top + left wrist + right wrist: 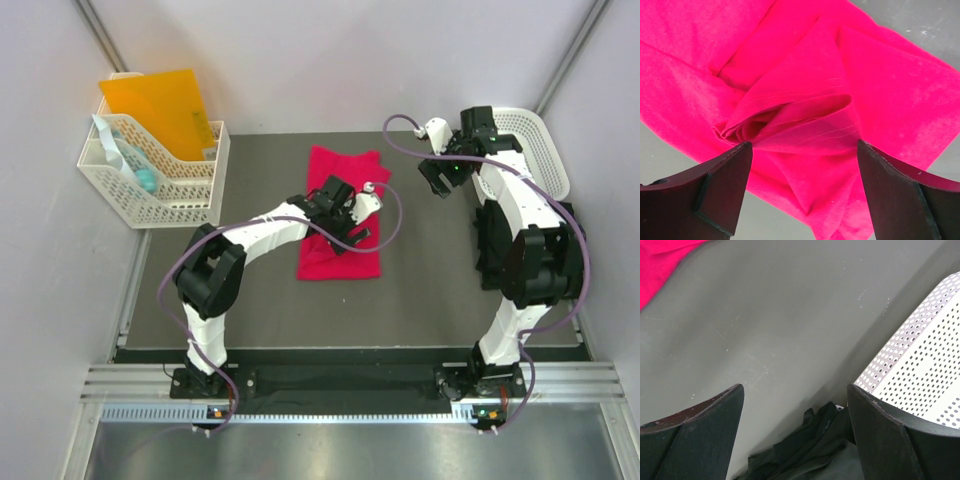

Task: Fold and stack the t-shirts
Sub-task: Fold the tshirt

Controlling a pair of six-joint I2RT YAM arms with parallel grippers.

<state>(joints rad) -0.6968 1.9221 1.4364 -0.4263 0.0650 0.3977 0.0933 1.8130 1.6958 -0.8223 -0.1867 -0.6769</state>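
Top external view is showing the left arm reaching forward, elbow bent, its left gripper (352,236) hanging over the middle of the bright pinkish-red cloth t-shirt (333,170), which is lying partly folded at the centre of the dark grey table mat (430,290); its jaws are standing wide apart either side of a bunched fold (gripping nothing). The right arm is rising at the right edge, the right gripper (795,390) pointing down, jaws spread wide and empty, beside the white perforated plastic basket (925,360), with the crumpled black cloth t-shirt (810,452) lying below it and bare mat stretching between the shirts.
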